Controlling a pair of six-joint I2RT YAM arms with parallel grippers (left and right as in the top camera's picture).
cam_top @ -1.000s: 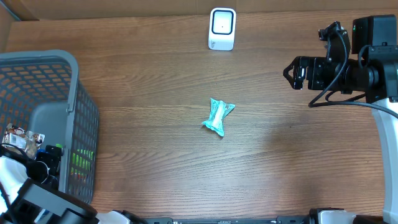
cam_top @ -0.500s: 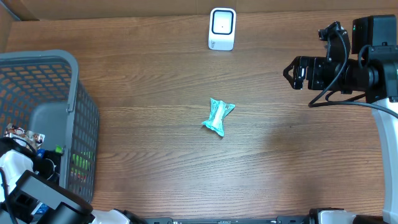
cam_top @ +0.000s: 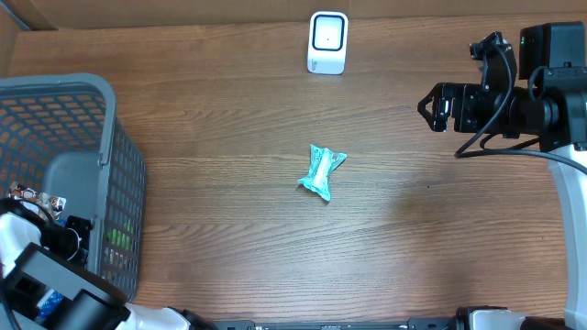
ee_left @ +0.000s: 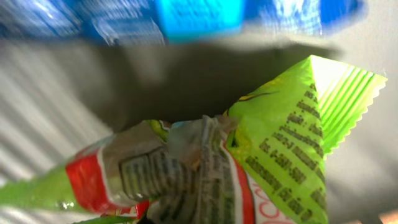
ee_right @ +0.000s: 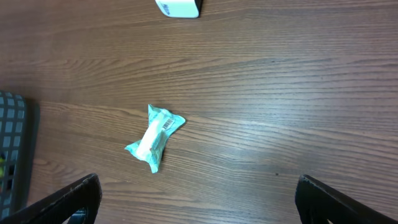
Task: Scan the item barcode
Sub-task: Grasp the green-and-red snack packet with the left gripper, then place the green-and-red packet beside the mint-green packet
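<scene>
wooden desk (cam_top: 229,238); in the basket (cam_top: 110,119) at its left edge, the left gripper (cam_top: 66,236) is clenched, apparently fetching a green packet (ee_left: 273,143) for scanning; the right gripper (ee_right: 198,183) hangs released.

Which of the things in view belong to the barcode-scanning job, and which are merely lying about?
For the job:
- white scanner
- green packet, pinched by the shut left gripper
- grey basket holding the items

Lying about, probably:
- teal packet, loose and untouched
- right gripper, open and idle
</scene>
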